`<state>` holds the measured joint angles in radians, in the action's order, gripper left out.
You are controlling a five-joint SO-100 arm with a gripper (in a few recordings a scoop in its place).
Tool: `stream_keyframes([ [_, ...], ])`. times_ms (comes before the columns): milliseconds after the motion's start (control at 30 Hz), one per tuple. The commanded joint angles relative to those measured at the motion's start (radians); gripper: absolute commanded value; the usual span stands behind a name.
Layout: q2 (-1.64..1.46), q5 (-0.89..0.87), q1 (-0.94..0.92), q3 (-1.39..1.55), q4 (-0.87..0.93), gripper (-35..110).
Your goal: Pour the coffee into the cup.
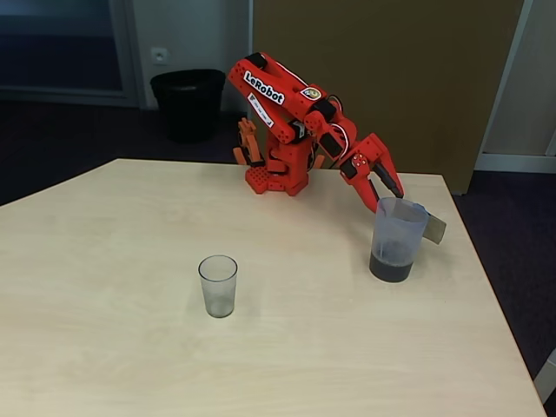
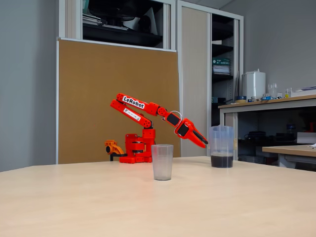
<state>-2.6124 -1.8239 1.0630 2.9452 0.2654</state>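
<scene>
The cup (image 1: 217, 285) (image 2: 162, 162), a small clear tumbler, stands upright near the middle of the table, and nothing shows inside it. The coffee (image 1: 391, 266) (image 2: 221, 161) is a dark layer at the bottom of a taller translucent jug (image 1: 398, 228) (image 2: 221, 140), which stands at the right and has a cardboard tab (image 1: 435, 228) on its handle. My red arm reaches down toward the jug. My gripper (image 1: 387, 201) (image 2: 203, 142) is at the jug's rim on the arm's side, with its fingers slightly apart and holding nothing. It is well away from the cup.
The light wooden table (image 1: 104, 261) ends close to the right of the jug in a fixed view. My arm's base (image 1: 276, 174) sits at the far edge. A black bin (image 1: 187, 102) and a brown board (image 2: 118, 94) stand behind the table.
</scene>
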Motion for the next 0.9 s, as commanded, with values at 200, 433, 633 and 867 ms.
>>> stream_keyframes([
  [200, 0.074, 0.011, 0.021, -0.054, -0.084, 21],
  [433, 0.233, 0.064, 0.011, -0.077, -0.236, 21],
  [633, 0.380, 0.103, -0.002, -0.170, -0.299, 21],
  [867, 0.495, 0.120, -0.014, -0.264, -0.336, 21],
])
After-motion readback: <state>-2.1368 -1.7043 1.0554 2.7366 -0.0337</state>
